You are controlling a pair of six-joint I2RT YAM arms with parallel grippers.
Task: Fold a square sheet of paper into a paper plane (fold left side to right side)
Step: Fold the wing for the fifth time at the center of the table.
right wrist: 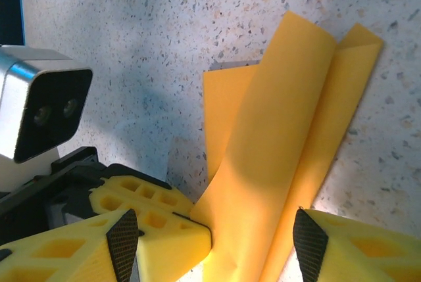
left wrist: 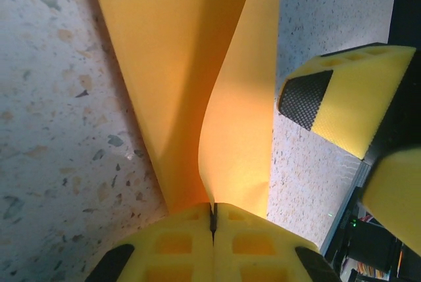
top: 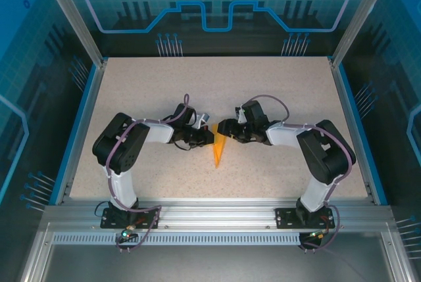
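The orange sheet of paper [top: 218,152] lies mid-table, folded into a narrow shape whose point faces the near edge. In the left wrist view the paper [left wrist: 191,65] shows several layers, with one flap curling up. My left gripper [left wrist: 212,211] is shut on that flap's edge; from above the left gripper [top: 208,137] is at the paper's far left end. My right gripper [right wrist: 217,249] is open, its fingers [right wrist: 355,249] straddling the paper [right wrist: 283,137] without clamping it. The right gripper [top: 225,131] faces the left one closely across the paper.
The speckled table [top: 164,85] is bordered by blue rails [top: 79,124] and metal posts. An aluminium frame [top: 210,213] carries both arm bases at the near edge. The left wrist camera housing [right wrist: 46,104] sits close to my right fingers.
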